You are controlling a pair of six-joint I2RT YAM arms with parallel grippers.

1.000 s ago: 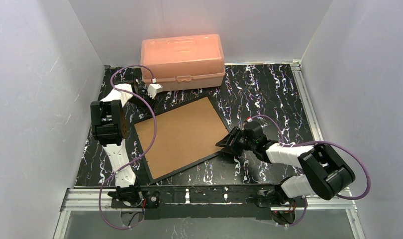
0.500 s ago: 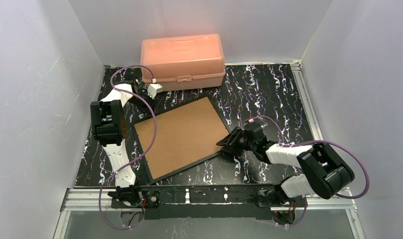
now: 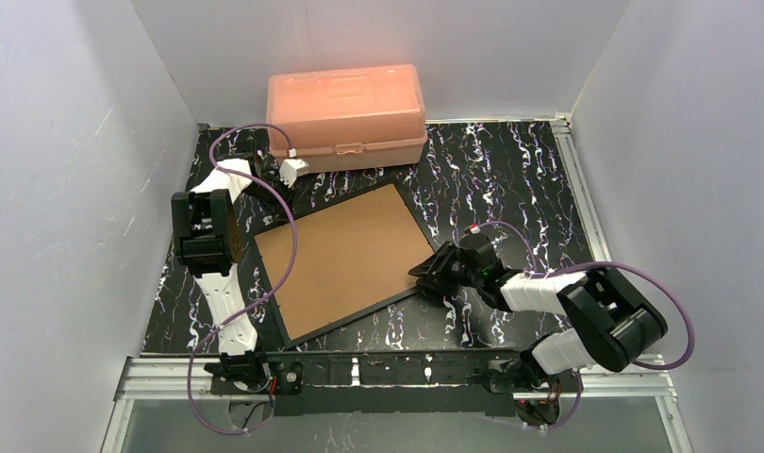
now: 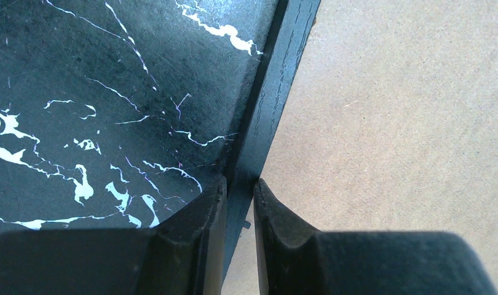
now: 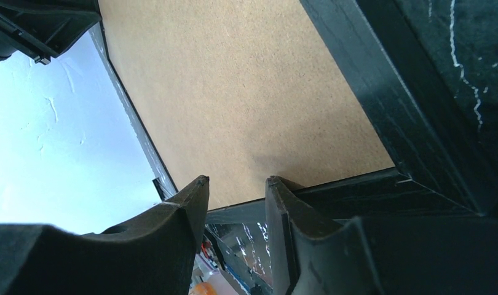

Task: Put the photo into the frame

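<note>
Compared with a second before, the right arm's elbow had shifted a little toward the left in the overhead view. The right gripper (image 3: 427,272) had stayed at the right-hand corner of the frame (image 3: 359,312). The frame, the left arm and everything else on the table (image 3: 510,170) had not moved.

The thin black frame lay flat near the middle of the dark marbled table, turned at an angle. A plain brown backing board (image 3: 345,250) faced upward inside it. Behind the frame, against the far wall, stood a closed peach plastic box (image 3: 348,102), just apart from the frame's far edge. The left arm's purple cable (image 3: 289,255) looped across the left part of the board. White walls (image 3: 76,189) enclosed the table on three sides.

The left gripper (image 4: 239,183) sat at the frame's far left side. Its fingers were drawn close together on either side of the black rim, pinching it, with table on one side and brown board on the other. In the right wrist view the right gripper's fingers (image 5: 185,209) stood partly apart. The board and the frame's rim showed across the gap between them, and nothing was clamped there. We could not tell whether the fingertips touched the frame.
</note>
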